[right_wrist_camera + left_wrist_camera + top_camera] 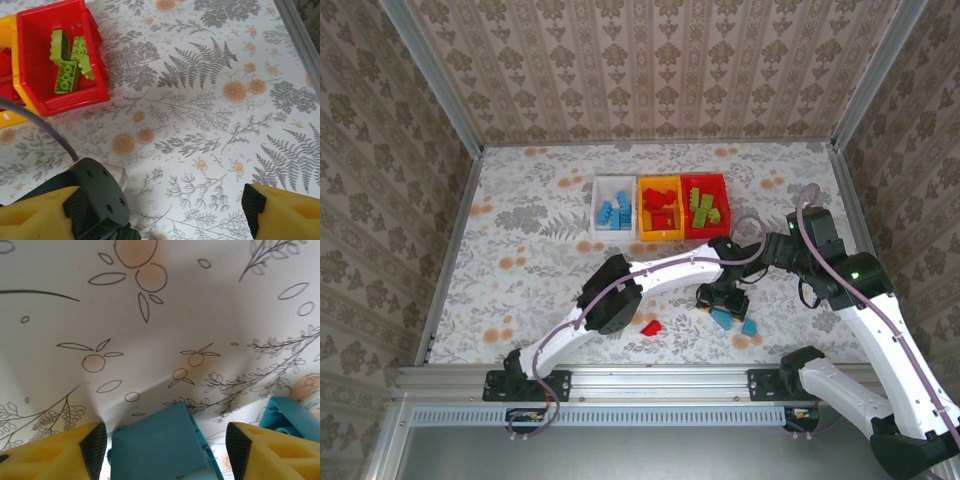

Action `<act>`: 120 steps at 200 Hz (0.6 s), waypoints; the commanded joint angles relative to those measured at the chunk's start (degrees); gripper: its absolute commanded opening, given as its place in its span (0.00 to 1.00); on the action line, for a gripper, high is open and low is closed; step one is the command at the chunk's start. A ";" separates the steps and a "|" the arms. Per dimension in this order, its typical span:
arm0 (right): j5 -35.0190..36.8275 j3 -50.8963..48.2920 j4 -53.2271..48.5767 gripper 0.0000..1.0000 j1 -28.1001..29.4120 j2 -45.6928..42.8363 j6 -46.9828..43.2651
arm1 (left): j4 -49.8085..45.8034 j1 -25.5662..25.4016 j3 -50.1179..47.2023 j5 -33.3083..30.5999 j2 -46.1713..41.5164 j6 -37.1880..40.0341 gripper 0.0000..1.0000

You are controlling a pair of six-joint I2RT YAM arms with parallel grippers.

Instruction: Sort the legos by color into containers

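- The left fingers [93,452] are straddling a blue lego [160,445] lying on the bench [165,315]. They are partly open: one pad is sitting almost against it and the other is showing a gap, so nothing is gripped yet.
- A second blue lego [292,415] is lying just beside, outside the fingers, so only one is being taken.
- The white bin [613,180] is holding blue legos, the orange-yellow bin [660,236] red ones, and the red bin [65,102] green ones. This lego is likely heading for the white.
- The right fingers [280,212] are hanging wide open and empty near the red bin, seemingly giving the left arm room.
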 commanded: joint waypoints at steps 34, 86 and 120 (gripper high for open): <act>-5.36 -0.44 2.88 0.84 0.99 -0.47 -1.13 | -5.55 -0.69 2.09 -0.62 2.46 -0.17 0.46; -5.47 -0.73 3.23 0.84 0.90 -0.07 -1.38 | -8.19 -0.34 4.00 -4.16 2.21 1.78 0.41; -5.75 -0.72 3.76 0.84 0.82 0.69 -1.65 | -10.45 0.79 4.85 -8.44 0.50 2.97 0.39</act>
